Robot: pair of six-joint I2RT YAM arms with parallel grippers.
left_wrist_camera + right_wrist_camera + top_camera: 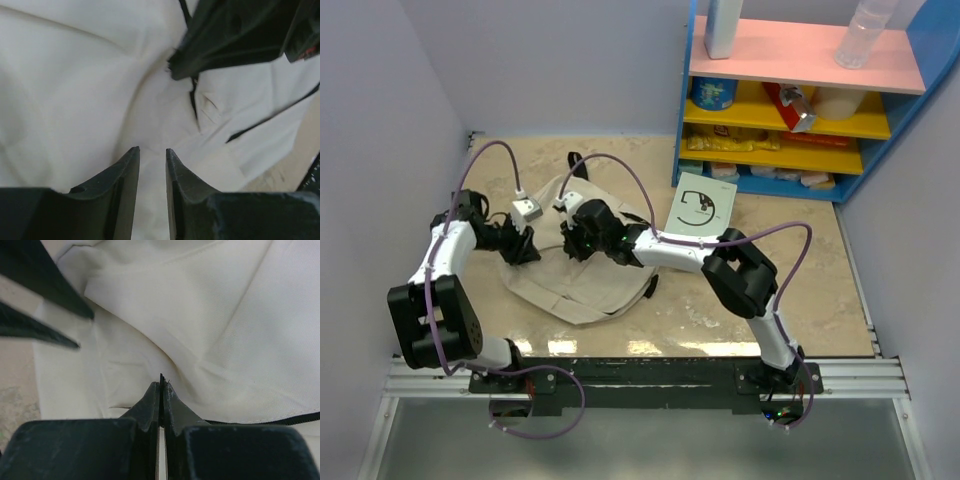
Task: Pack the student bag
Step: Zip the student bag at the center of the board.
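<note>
The student bag [585, 285], a large beige fabric backpack with black trim, lies flat on the table between the two arms. My left gripper [527, 247] sits at its left side. In the left wrist view its jaws [152, 149] stand a little apart over bare beige cloth [75, 90], with nothing between them. My right gripper [570, 243] rests on the middle of the bag, facing the left one. In the right wrist view it [161, 382] is shut on a thin black sliver of the bag's zipper trim, with folded fabric [200, 305] beyond.
A white booklet with a black drawing [703, 210] lies on the table right of the bag. A blue shelf unit [800, 100] with bottles and packets stands at the back right. Walls close in the left and back.
</note>
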